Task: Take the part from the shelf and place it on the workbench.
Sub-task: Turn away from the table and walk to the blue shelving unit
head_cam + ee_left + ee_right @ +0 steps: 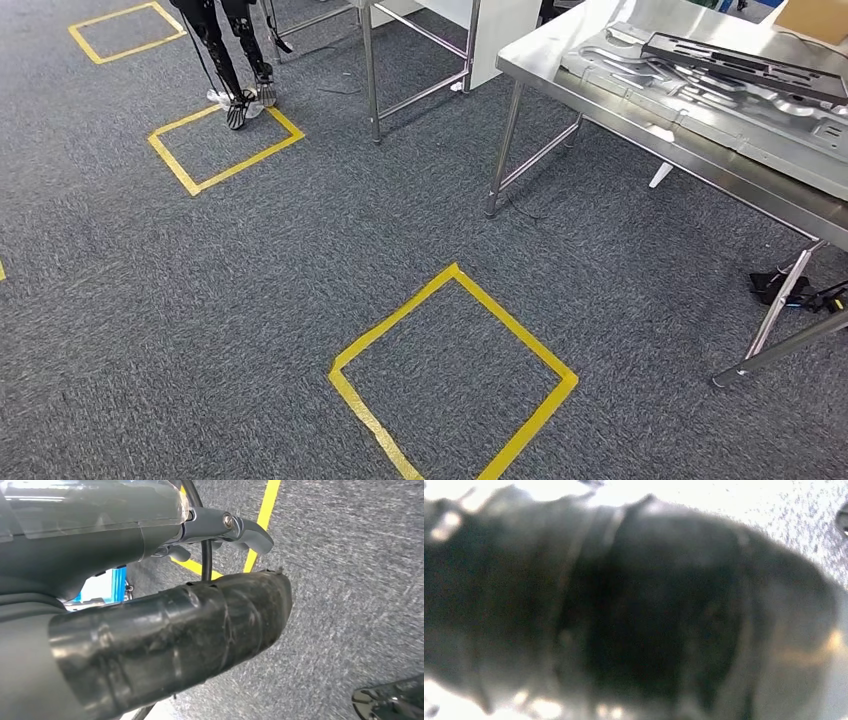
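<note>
Steel desk [600,95] bears pressed parts [720,85]; left robot hand [165,630] and right robot hand [634,610] grip undeterminable; delivery apparently pending.

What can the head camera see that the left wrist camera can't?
Only the head view shows the steel workbench with pressed metal parts and a black part lying on it, the whole yellow tape square, and another robot's legs by a farther tape square. Only the left wrist view shows the left robot hand close up, with its grey thumb; it seems to hold nothing. Both show grey carpet and yellow tape.
</note>
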Tool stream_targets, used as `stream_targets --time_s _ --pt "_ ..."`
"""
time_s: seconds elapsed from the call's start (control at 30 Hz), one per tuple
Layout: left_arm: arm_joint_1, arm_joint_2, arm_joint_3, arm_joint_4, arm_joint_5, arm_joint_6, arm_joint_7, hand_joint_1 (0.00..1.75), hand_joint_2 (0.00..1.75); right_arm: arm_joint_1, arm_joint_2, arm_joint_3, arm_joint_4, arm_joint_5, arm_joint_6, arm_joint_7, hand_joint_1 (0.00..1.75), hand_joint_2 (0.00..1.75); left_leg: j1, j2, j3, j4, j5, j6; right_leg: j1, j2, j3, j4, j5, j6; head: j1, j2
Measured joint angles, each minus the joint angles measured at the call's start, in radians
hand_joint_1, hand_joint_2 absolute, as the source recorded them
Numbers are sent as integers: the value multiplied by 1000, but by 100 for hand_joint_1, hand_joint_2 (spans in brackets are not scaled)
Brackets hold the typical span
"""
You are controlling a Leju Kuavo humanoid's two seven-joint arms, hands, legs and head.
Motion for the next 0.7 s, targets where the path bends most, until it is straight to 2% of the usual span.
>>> stream_targets --time_s 0.03,0.13,0.37,0.53,0.6,0.63,0.7 --pt "0 0 0 1 1 1 0 0 0 -1 0 0 0 1 0 -1 0 0 -1 0 -3 3 -2 -1 1 1 9 -23 2 1 0 0" --pt "0 0 0 4 3 2 1 0 0 -1 0 0 0 4 -1 -3 0 0 1 0 -6 4 -3 -3 1 1 10 -31 3 13 0 0" --pt "-1 4 0 5 7 2 1 0 0 -1 1 -1 1 11 -2 -8 0 0 -2 0 -4 2 -1 -6 -2 1 10 -32 4 12 0 0" --pt "-1 9 0 6 15 1 2 0 0 -1 3 -1 1 18 -4 -9 0 0 -7 0 -5 4 -2 -2 -6 0 11 -34 5 16 -1 0" --pt "-2 12 0 6 17 1 2 0 0 -2 3 -1 1 19 -4 -9 0 0 -4 0 -1 -8 3 5 -6 0 13 -36 6 22 0 0" --pt "-2 12 0 7 17 1 2 0 0 -2 3 -1 1 19 -5 -9 0 0 -1 1 4 -18 8 10 -6 1 10 -27 -2 25 0 0" --pt "-4 13 0 7 17 1 3 0 0 -3 3 -1 1 20 -6 -9 0 0 3 2 12 -36 18 18 -5 2 -24 44 -48 28 0 0"
